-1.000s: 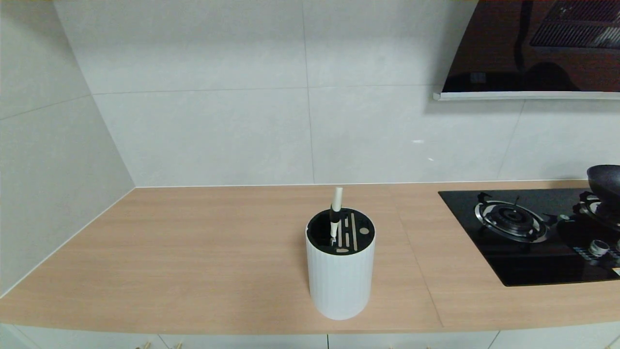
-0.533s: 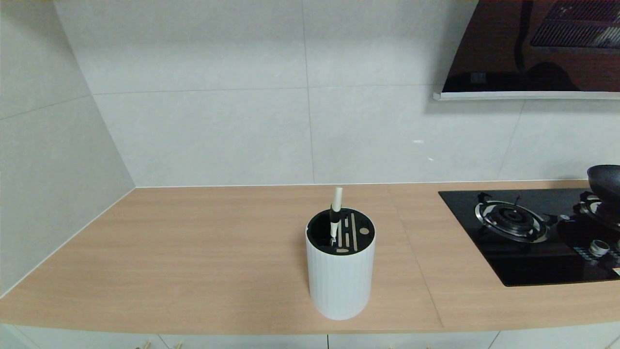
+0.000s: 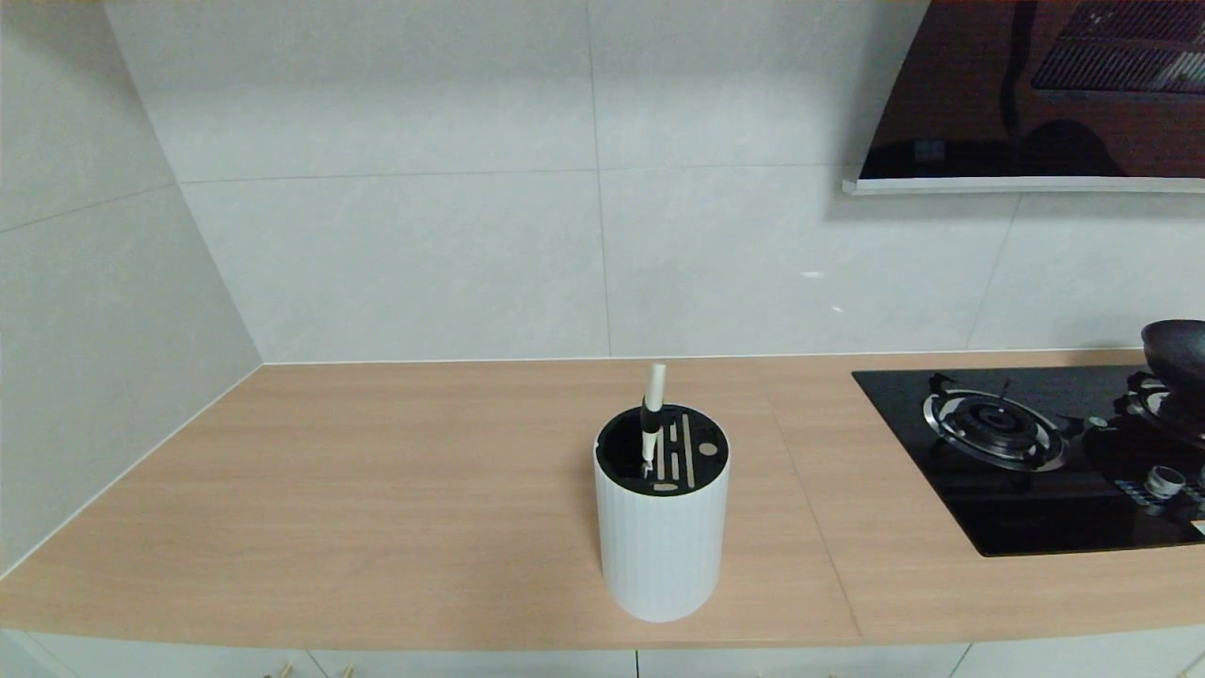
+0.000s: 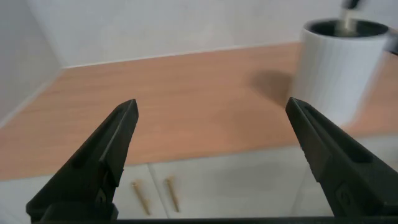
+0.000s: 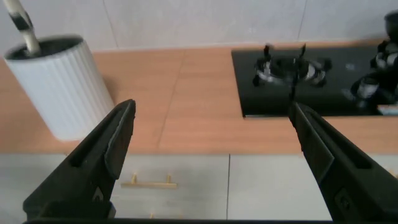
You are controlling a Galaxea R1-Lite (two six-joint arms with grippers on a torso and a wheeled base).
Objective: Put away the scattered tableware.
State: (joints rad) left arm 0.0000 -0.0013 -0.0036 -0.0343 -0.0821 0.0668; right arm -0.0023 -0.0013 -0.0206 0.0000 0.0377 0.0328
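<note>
My left claw [image 4: 211,104] and right claw [image 5: 211,107] hang wide open, empty, off the front of the counter [image 3: 377,490]. The lone utensil [image 3: 652,405] stands in the white holder [image 3: 662,537]. Tidying looks finished; next, I judge, means scanning for strays.

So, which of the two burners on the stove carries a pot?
The far-right burner: a dark pot sits on it. The other burner, nearer the white holder, is bare.
</note>
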